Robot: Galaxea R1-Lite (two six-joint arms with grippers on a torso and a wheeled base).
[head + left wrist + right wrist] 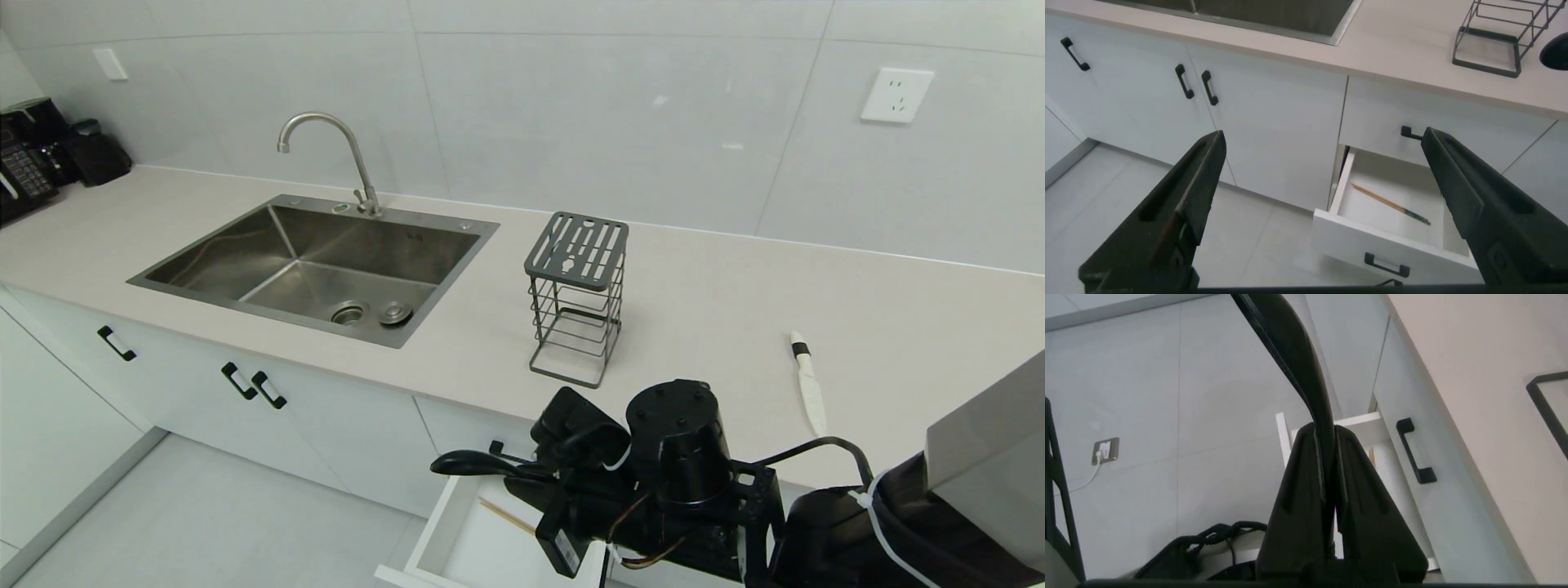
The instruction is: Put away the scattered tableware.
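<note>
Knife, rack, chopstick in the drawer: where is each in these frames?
Knife (810,390): head view, on the white blade.
Rack (576,251): head view, on its slotted top plate.
Chopstick (1388,202): left wrist view, at the middle of the stick.

The sink (326,237) was brushed steel, the wire rack (576,304) matt grey metal (top plate likewise), the countertop (718,286) smooth and matt, and the black utensil (467,463) perhaps glossy plastic.

Pale tiled wall (620,106), 1 white socket (896,95). Beige countertop (702,278) with steel sink (359,237), curved faucet (343,155). White cabinets (188,425), black handles (239,380), grey floor (204,523).
</note>
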